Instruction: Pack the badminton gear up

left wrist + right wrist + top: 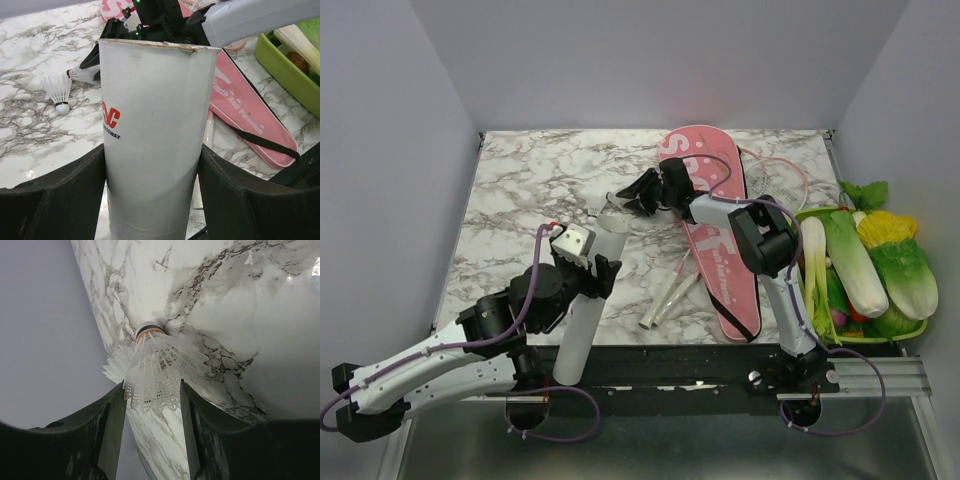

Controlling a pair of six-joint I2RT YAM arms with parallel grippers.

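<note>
My left gripper (588, 272) (152, 157) is shut on the long white tube (582, 310) (155, 140), which lies slanted with its open mouth pointing toward the table's middle. Just past that mouth my right gripper (636, 197) (152, 390) is closing on the skirt of a white shuttlecock (157, 365) (81, 74), cork pointing away, close to the marble. A second shuttlecock (59, 93) lies on the table beside it. The pink bag (715, 235) (250, 117) lies right of centre under the right arm. The racket handles (670, 295) stick out beside it and the heads (775, 175) show behind it.
A green basket (820, 213) (280, 65) of toy vegetables stands at the right edge, close to the bag. White walls close in the marble table (520, 190) at the back and both sides. The black rail (670, 365) runs along the front edge.
</note>
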